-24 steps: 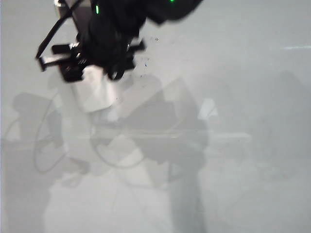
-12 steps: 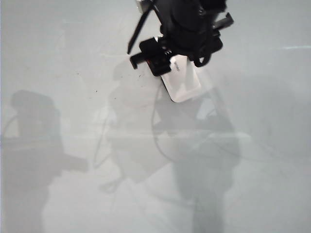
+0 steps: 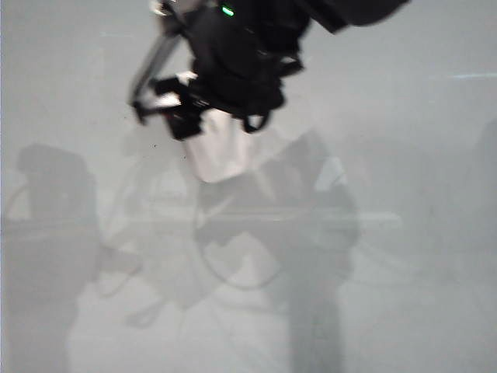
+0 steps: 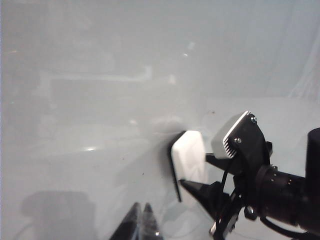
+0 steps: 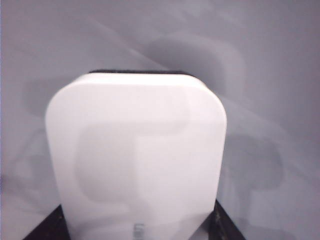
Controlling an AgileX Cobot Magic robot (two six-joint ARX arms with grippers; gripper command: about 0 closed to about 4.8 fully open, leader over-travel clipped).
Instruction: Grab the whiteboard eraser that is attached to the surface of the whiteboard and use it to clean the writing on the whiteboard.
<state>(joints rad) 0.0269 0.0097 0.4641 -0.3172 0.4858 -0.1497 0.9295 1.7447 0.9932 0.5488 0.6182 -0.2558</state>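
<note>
One hand, the right hand, is clamped on the whiteboard eraser, long axis along the fingers, flat against the whiteboard; the left hand, fingertips together, lies farther off.

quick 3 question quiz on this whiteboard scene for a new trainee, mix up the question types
1. True or false: the right pincer holds the eraser.
2. Where does the eraser sit on the whiteboard in the exterior view? A) upper middle B) lower right corner C) far left edge
3. Fill in: the left pincer has its tips ____ together, holding nothing.

Key: 1 true; 2 A; 3 close. In the right wrist view the eraser sits between the two dark fingers.
</note>
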